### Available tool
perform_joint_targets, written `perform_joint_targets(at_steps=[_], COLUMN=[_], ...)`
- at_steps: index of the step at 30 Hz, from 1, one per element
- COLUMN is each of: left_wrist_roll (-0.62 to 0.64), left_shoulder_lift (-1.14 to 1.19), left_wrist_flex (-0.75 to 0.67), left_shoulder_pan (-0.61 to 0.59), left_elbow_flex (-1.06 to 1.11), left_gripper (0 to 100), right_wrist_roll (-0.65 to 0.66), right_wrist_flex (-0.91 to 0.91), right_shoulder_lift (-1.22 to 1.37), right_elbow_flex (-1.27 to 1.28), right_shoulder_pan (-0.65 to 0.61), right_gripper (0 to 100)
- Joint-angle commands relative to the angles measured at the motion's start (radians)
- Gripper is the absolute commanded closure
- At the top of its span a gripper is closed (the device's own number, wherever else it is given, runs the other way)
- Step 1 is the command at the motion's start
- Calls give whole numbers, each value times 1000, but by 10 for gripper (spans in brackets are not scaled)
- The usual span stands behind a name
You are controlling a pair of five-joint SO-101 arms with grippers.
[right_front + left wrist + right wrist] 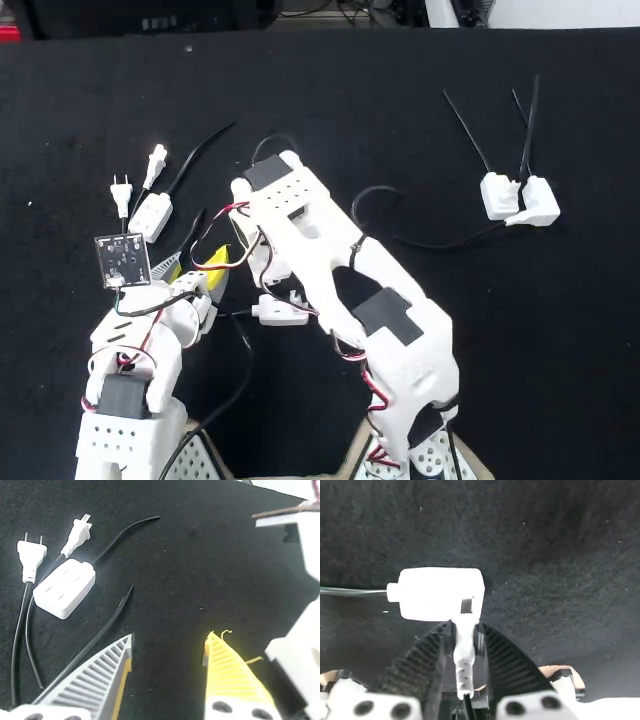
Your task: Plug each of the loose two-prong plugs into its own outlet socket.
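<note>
Gripping a white plug (464, 655) between its dark ribbed fingers (427, 655), the right tool (465, 630) is closed tight on it. The plug's front end meets the side of a white socket block (437, 592); how deep the prongs sit I cannot tell. The block lies flat on the black worktop (560, 540), with a thin cable (350, 592) leaving one end. In the high view this socket block (280, 313) lies near the front of the worktop, between the two arms and close under the right arm's wrist.

The left tool (167, 647) is partly open and holds nothing, with one grey finger (100, 675) and one yellow finger (230, 675) above bare cloth. Beyond it lies a second socket block (64, 587) with a loose plug (30, 555) just beside it and another loose plug (77, 532) near its far corner. Both plugs lie flat, their prongs pointing away from that block, and black cords (120, 535) trail around them.

Far off at the right of the high view, well apart from both arms, a pair of white pieces (520, 198) lie touching each other, and black cords run back from them
</note>
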Motion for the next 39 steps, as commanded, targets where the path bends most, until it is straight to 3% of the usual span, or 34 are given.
perform_joint_targets(at_steps=[1, 8, 14, 25, 30, 39], left_wrist_roll=[5, 5, 5, 5, 5, 5], left_shoulder_lift=[-9, -9, -9, -9, -9, -9], left_wrist_flex=[0, 0, 0, 0, 0, 0], left_shoulder_pan=[10, 10, 8, 8, 8, 8], left_elbow_flex=[-12, -12, -12, -12, -12, -15], left_gripper=[766, 766, 766, 766, 766, 766], right_wrist_roll=[8, 38, 385, 779, 793, 813], right_wrist_flex=[31, 29, -77, -727, -872, -767], right_shoulder_lift=[-189, -309, -286, -581, -607, -610], right_elbow_flex=[30, 130, 220, 733, 898, 943], right_shoulder_pan=[-18, 21, 186, 275, 275, 276], right_gripper=[988, 987, 987, 986, 985, 982])
